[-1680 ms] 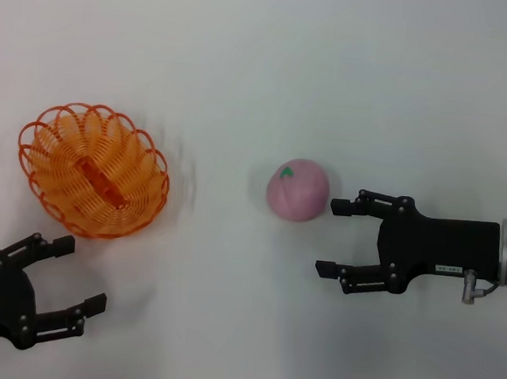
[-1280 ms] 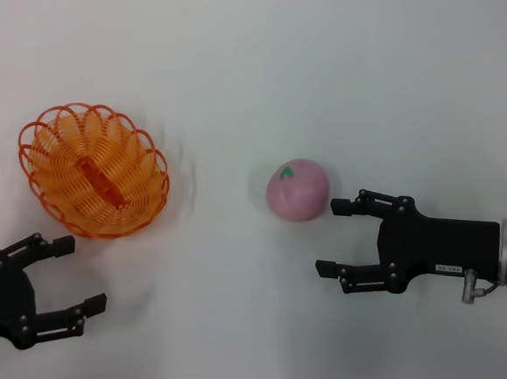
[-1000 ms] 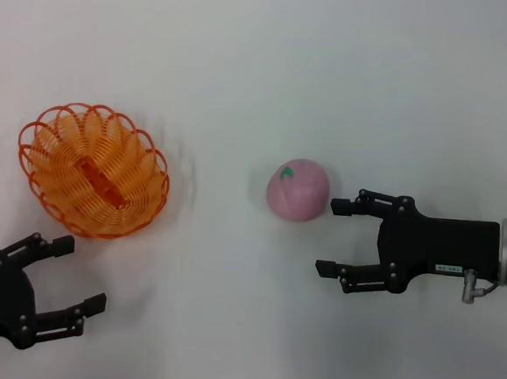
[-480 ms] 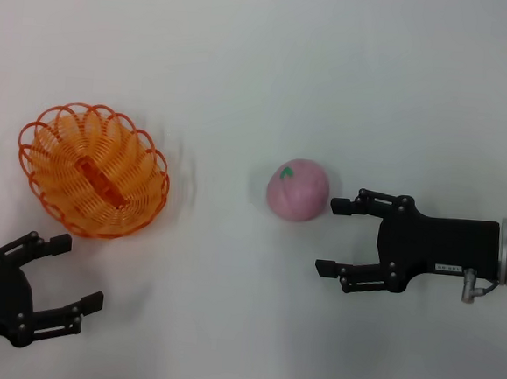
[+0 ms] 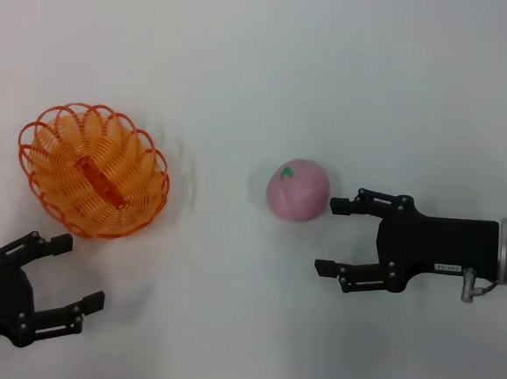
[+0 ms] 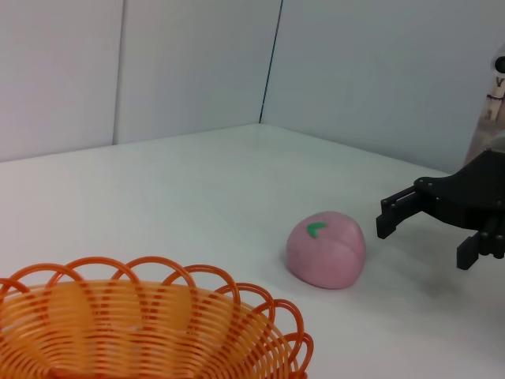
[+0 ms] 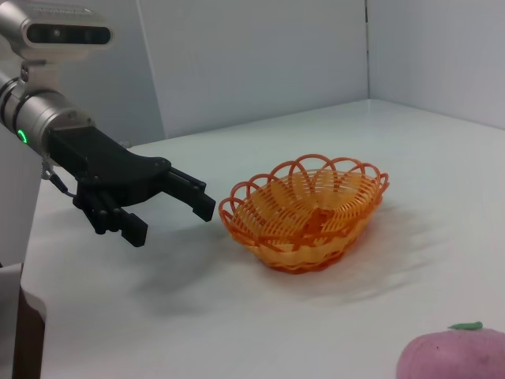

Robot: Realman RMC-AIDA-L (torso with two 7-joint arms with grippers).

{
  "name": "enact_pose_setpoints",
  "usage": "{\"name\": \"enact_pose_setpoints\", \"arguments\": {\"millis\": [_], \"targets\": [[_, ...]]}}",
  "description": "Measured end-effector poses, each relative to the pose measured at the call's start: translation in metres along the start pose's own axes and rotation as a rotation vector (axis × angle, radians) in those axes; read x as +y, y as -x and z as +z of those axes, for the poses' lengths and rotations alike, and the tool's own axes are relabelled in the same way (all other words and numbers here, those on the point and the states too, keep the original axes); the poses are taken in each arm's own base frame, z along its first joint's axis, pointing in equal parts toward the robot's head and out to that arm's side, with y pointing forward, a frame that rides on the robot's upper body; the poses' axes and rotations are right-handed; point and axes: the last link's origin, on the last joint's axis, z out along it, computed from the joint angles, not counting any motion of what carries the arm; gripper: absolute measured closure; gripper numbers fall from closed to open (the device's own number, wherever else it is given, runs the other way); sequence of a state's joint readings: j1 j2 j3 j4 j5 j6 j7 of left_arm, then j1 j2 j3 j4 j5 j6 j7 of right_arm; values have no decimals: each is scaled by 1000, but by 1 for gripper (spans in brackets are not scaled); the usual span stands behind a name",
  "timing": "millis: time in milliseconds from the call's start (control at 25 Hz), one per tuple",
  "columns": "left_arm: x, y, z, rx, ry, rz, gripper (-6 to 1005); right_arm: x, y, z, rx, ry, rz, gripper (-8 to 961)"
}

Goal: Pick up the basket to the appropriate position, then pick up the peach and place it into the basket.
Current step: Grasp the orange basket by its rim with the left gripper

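Both tools gape wide, left tool (arm cut off) near basket, right tool beside peach.

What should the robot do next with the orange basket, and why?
Probably the left tool should reach forward to the basket's near rim and close on it. That tool is open, empty and just short of the basket. The peach sits apart on the table, beside the open right tool, and the basket goes first.
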State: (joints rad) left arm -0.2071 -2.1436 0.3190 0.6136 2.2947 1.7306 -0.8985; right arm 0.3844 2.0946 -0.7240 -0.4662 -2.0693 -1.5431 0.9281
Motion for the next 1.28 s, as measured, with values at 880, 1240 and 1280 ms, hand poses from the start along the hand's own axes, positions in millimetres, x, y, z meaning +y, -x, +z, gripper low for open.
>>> {"name": "enact_pose_setpoints", "arguments": {"millis": [880,1240,1280], "targets": [[-44,-27,-16,-43,-73,-495,85,-1,2,2,0,7,-4,29],[-67,-33,-15,-50,-173,-565,89,-1,3,3,-2,11,-6,29],[-70,-35,-15,-47,-183,-563,89,-1,3,3,-1,12,-7,29]]}}
